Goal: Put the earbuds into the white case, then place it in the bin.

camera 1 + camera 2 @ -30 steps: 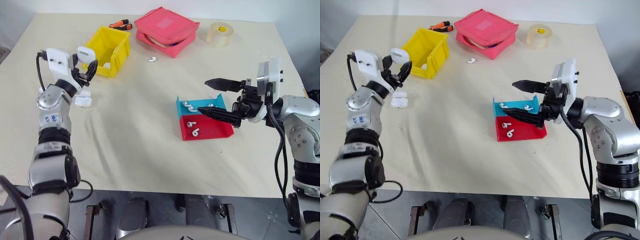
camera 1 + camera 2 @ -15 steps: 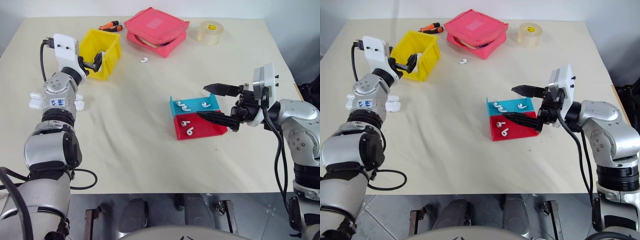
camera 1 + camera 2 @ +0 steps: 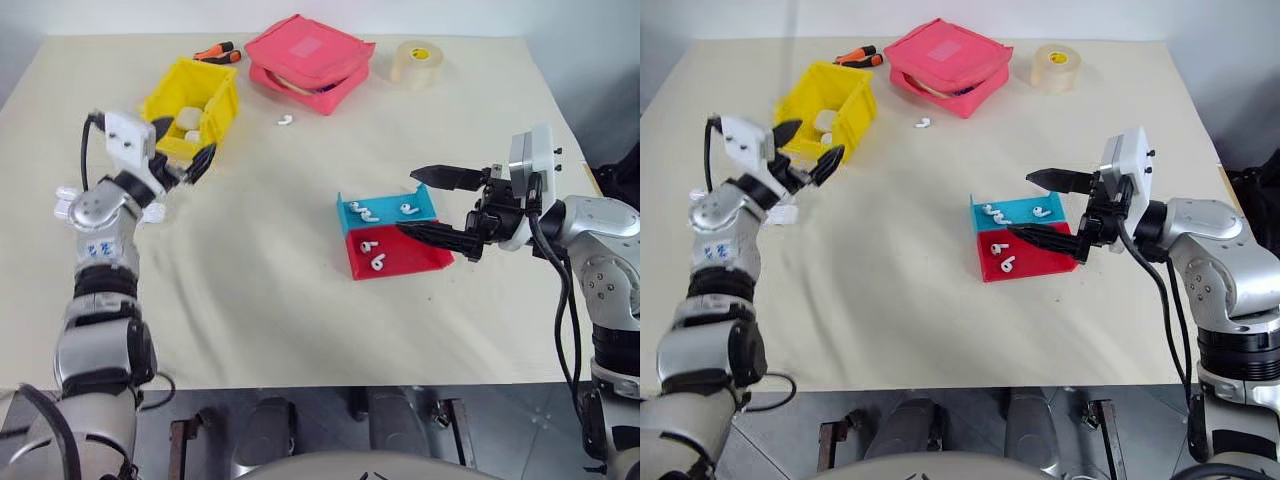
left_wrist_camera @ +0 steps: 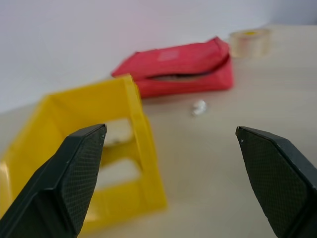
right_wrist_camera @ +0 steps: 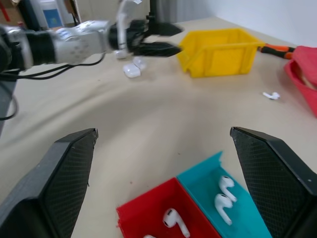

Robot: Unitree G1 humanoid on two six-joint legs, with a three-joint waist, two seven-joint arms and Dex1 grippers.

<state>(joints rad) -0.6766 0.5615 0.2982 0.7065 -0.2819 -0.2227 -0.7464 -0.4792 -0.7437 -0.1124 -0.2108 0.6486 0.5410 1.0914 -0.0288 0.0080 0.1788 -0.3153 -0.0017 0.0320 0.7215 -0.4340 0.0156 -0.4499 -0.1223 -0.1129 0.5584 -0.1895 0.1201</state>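
The yellow bin stands at the far left of the table, with two white cases lying inside it. My left gripper hangs open and empty just in front of the bin's near side. Two more white cases lie on the cloth beside my left wrist. Earbuds rest in a blue tray, and others in the red tray next to it. One loose earbud lies near the pouch. My right gripper is open, level, over the trays' right side.
A pink zip pouch and orange-handled screwdrivers sit at the back beside the bin. A roll of tape stands at the back right. Bare cloth stretches between the bin and the trays.
My left gripper carried a white case to the bin, opened, and has drawn back toward me empty. The right arm held still. The camera view shifted slightly.
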